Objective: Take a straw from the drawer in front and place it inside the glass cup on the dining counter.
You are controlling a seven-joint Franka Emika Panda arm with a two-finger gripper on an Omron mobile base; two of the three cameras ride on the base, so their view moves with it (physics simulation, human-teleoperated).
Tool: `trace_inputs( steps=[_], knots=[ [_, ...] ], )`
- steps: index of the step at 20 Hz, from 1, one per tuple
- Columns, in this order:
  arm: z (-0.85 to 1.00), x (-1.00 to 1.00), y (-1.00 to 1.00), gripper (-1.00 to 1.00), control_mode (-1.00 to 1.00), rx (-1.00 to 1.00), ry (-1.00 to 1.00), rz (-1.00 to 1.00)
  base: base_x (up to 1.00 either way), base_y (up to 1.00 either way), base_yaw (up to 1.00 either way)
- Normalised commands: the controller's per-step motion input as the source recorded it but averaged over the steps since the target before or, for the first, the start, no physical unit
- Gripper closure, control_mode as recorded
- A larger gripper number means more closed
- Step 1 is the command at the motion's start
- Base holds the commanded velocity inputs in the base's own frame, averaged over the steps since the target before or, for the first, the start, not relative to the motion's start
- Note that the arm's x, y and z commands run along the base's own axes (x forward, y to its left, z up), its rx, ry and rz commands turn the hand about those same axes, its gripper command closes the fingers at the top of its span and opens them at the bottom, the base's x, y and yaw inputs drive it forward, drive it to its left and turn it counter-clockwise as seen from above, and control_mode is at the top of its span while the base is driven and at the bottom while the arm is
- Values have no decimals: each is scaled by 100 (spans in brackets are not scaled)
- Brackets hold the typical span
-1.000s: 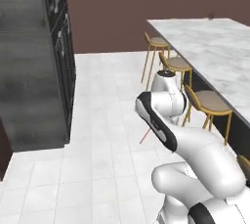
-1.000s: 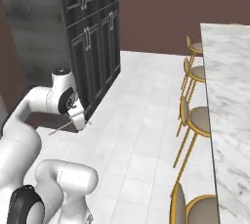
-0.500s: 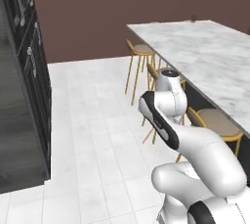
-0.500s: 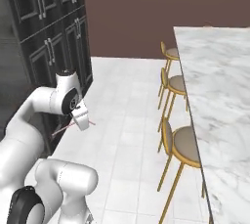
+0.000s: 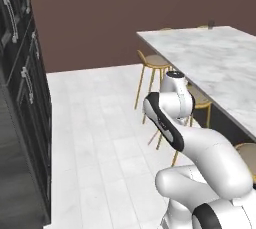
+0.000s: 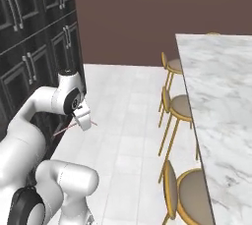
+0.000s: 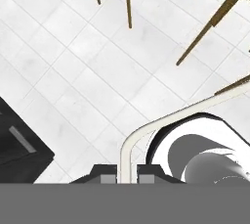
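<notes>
Fingers (image 6: 82, 119) clenched on the straw (image 6: 69, 127) (thin pink stick poking toward 8 o'clock). Dining counter (image 5: 220, 68) lies at 2 o'clock; glass cup (image 5: 211, 23) at its far end. Risk: thin straw slips or pivots during transit, missing the rim.

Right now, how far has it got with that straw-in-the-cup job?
Done, it seems: the straw is out of the drawer and clamped in the tool. In hand: carrying it; the arm is over the white floor, beside the dining counter, not above it. Left: reach the glass cup, seemingly the tiny dark thing at the counter's far end, and drop the straw in.
</notes>
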Motion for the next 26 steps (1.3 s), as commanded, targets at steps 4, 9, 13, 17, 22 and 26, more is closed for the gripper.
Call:
trace_inputs(
  steps=[4, 9, 13, 17, 22, 26],
  knots=[
    [0, 0, 0, 100, 100, 0, 0, 0, 100, 6, 0],
    [0, 0, 0, 100, 100, 0, 0, 0, 100, 5, 0],
    [0, 0, 0, 100, 100, 0, 0, 0, 100, 9, 0],
    [0, 0, 0, 100, 100, 0, 0, 0, 100, 12, 0],
    [0, 0, 0, 100, 100, 0, 0, 0, 100, 16, 0],
    [0, 0, 0, 100, 100, 0, 0, 0, 100, 19, 0]
  ],
)
